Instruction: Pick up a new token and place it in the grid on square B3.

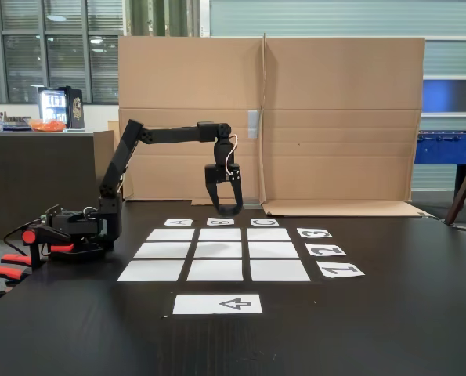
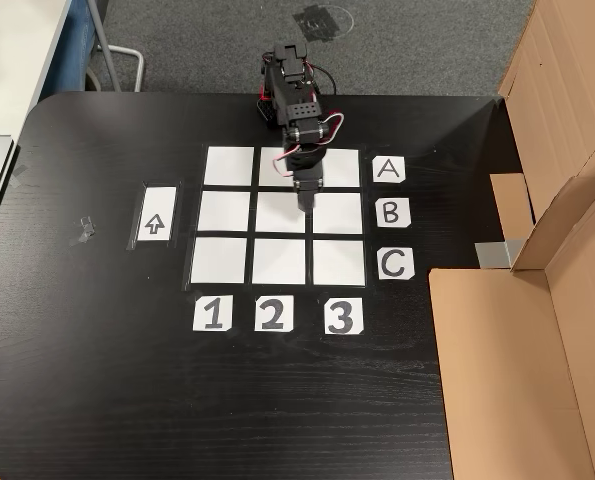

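Gripper (image 1: 224,205) hangs fingers-down above the grid (image 2: 225,165), over the B row between its middle square and square B3 (image 2: 338,213); jaws look slightly parted around something dark, possibly the token, though I cannot tell for sure

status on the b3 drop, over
gripper hanging above the grid, open or shut unclear. square B3 bare. path down looks clear.
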